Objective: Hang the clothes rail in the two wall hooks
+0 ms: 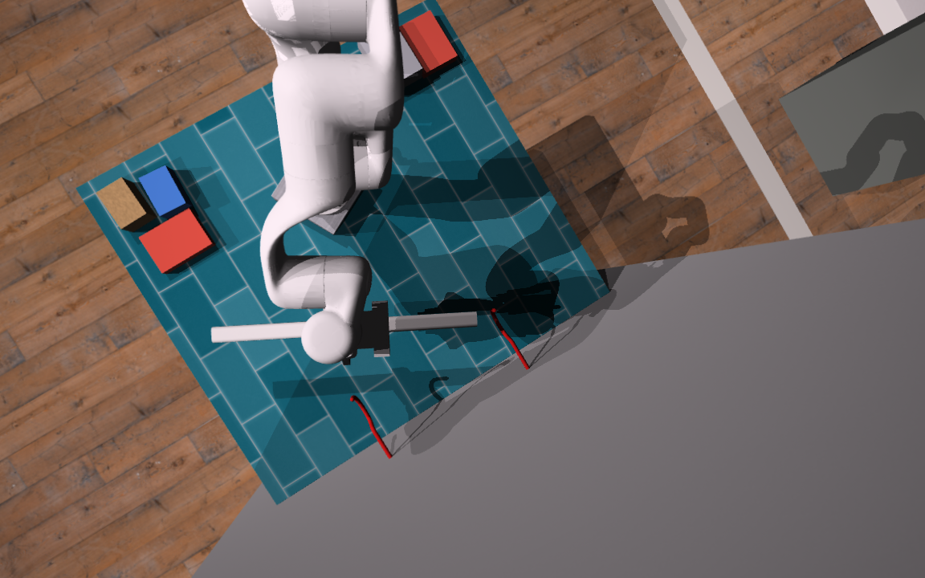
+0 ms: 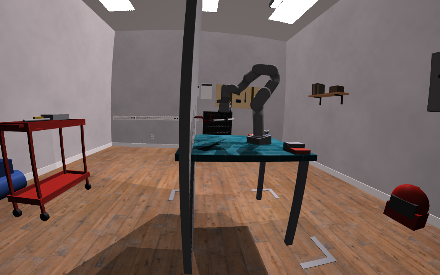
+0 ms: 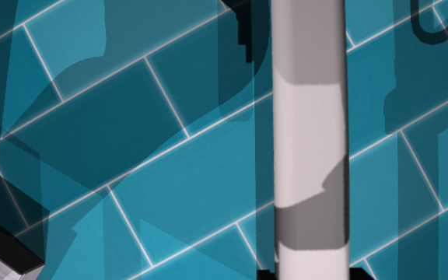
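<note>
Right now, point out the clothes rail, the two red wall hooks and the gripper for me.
clothes rail [image 1: 257,332]: top view, its bare left stretch.
near hook [image 1: 372,426]: top view, middle of its red arm.
far hook [image 1: 511,339]: top view, middle of its red arm.
gripper [image 1: 375,330]: top view, black body clamped on the rail.
</note>
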`<state>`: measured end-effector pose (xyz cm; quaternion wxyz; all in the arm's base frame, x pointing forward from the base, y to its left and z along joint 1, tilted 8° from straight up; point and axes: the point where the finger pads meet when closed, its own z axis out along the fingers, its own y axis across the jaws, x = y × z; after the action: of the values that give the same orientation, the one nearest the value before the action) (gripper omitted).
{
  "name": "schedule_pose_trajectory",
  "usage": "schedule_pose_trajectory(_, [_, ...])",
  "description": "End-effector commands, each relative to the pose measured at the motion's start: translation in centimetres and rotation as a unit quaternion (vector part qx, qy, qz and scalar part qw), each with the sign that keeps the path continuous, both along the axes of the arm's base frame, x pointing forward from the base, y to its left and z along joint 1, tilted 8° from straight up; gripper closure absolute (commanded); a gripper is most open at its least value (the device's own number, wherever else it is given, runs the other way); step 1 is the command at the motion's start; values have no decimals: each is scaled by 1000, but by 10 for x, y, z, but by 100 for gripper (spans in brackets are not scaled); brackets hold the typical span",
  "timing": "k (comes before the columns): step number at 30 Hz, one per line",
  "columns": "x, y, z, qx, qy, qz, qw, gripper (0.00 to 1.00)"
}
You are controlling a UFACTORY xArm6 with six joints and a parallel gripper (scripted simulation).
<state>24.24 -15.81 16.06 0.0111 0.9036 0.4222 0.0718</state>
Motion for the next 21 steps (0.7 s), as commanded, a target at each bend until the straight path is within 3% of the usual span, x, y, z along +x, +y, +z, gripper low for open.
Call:
schedule_pose_trajectory(1, [1,3,11,-1,-2,0,1000,100])
schedule_pose_trajectory(21, [0,18,43,-1,-2,0,1000,100])
